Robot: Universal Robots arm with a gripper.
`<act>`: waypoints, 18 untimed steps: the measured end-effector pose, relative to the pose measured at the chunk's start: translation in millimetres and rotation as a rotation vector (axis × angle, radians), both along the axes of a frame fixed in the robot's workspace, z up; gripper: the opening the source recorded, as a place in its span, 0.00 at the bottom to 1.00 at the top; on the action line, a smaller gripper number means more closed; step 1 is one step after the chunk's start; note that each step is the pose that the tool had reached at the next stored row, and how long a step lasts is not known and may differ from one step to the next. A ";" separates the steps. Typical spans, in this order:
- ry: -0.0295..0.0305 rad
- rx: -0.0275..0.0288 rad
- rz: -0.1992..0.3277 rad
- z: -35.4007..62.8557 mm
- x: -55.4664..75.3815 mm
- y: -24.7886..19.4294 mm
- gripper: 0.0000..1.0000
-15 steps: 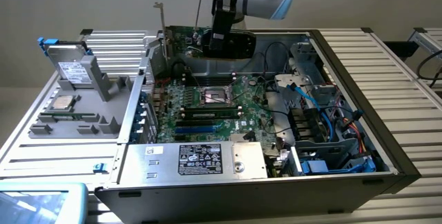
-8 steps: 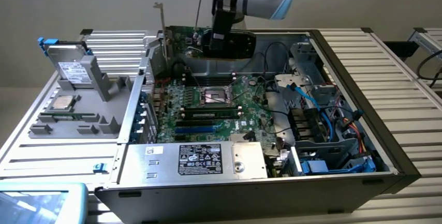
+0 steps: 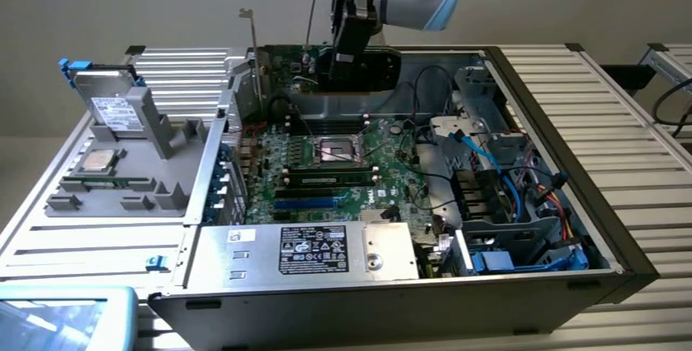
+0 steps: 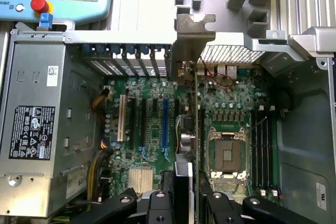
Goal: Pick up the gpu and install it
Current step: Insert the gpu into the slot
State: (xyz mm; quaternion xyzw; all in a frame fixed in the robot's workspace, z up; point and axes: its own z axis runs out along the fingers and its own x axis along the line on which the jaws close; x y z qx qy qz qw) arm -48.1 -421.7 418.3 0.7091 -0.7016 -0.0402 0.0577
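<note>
My gripper (image 3: 348, 63) is shut on the gpu (image 3: 297, 66), a green card with a black face and a thin silver bracket (image 3: 249, 33) standing up at its end. The card hangs upright above the back part of the open computer case, over the large green motherboard (image 3: 324, 164). In the wrist view the gpu (image 4: 196, 103) shows edge-on, running from its bracket (image 4: 194, 27) down to my gripper (image 4: 186, 190), whose black fingers (image 4: 157, 203) clamp it from both sides. It hangs above the motherboard (image 4: 152, 124), between the blue expansion slot (image 4: 165, 124) and the processor socket (image 4: 228, 153).
A silver power supply (image 3: 308, 250) fills the case's front. Drive bays with blue cables (image 3: 519, 205) take the exterior view's right. A grey fixture (image 3: 130, 164) with a hard drive (image 3: 113, 108) stands at the left. A teach pendant (image 3: 65, 318) lies near the front left corner.
</note>
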 end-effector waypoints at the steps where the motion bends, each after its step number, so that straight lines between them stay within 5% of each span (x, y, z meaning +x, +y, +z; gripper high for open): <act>1: -0.0021 -0.0016 0.000 -0.6 -0.4 0.1 0.29; 5: -0.0130 -0.0133 -0.001 -3.0 -2.6 1.1 0.29; 14: -0.0379 -0.0208 -0.003 -11.7 -12.8 2.2 0.29; 18: -0.0388 -0.0384 -0.003 -14.6 -15.0 2.3 0.29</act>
